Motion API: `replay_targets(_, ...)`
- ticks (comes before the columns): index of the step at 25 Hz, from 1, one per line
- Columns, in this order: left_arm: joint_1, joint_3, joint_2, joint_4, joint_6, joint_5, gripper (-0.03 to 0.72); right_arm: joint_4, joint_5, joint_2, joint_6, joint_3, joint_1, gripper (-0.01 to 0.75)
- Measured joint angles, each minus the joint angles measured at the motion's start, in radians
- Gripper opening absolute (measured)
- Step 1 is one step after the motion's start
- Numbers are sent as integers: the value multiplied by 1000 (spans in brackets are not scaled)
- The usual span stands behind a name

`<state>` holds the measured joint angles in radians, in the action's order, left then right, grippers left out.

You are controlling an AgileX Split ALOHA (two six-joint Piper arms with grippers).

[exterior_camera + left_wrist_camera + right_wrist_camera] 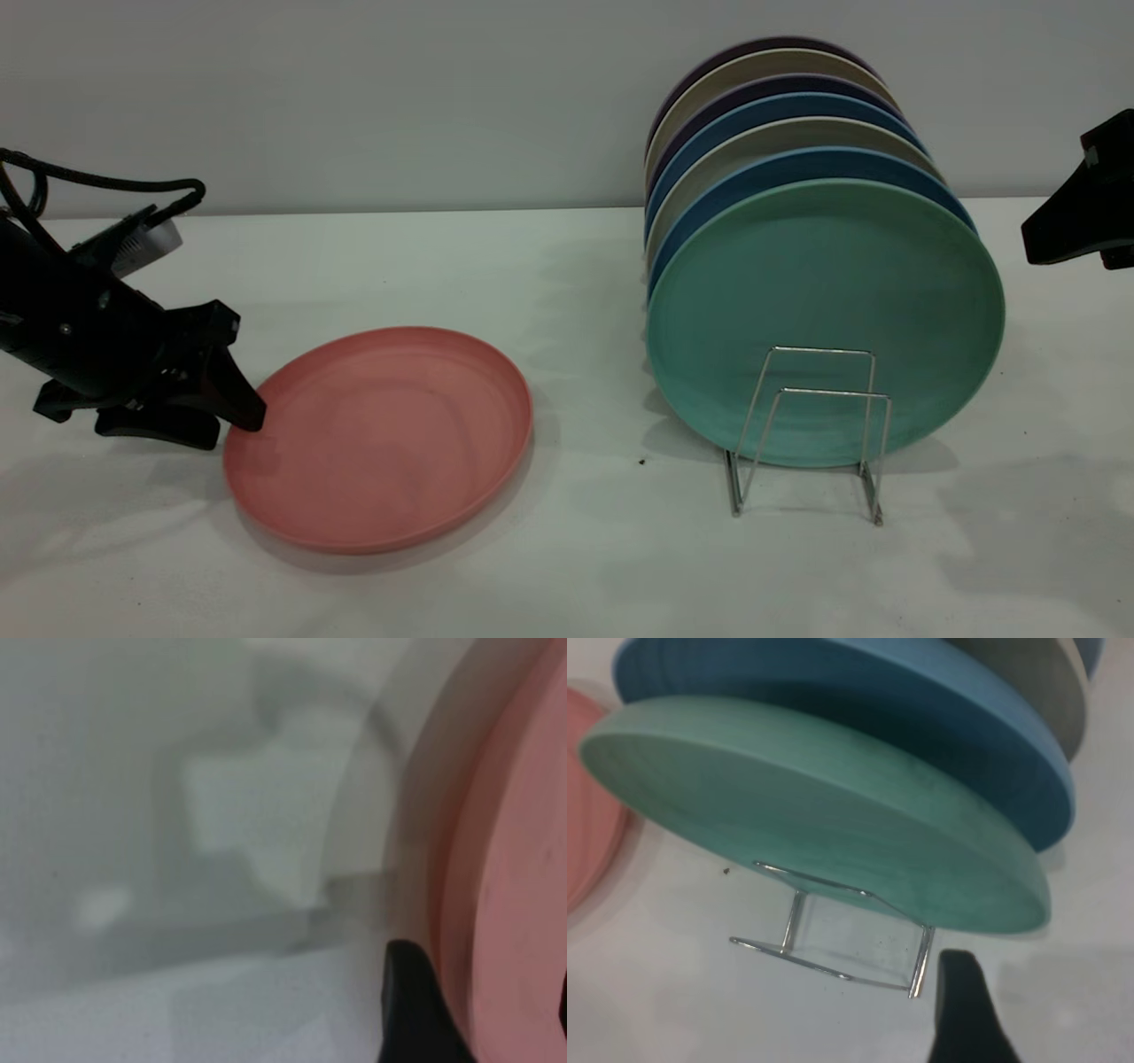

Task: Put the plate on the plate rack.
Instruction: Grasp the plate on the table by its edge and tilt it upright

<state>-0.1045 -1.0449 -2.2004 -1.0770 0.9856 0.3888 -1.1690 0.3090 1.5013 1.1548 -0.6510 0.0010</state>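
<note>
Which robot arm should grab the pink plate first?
Probably the left. Its hand is already at the pink plate's rim, while the right hand hangs away beyond the plate rack.

Left arm low over the table at the left edge, wrist tilted down, left gripper (232, 409) (469, 1010) with jaws parted, one finger (237, 390) above, one (168, 431) below. Right arm raised at the far right edge, right gripper (1076, 217) mostly out of view.
</note>
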Motion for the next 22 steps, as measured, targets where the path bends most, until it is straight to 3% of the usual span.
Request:
replay_targets(9,15,-9,-45,-4,0,-3,384,-20,-4,0,20,0,0,478)
replay_targets(12,15,-9,-45,-4,0,-3,310,-22,-7,0,24,0,0,457)
replay_targets(19,16,-9,-45,-5,7,-7,57,-22,-7,0,25,0,0,410)
replay_targets(22,16,-9,-45,-6,13,-7,15,-22,-7,0,25,0,0,405)
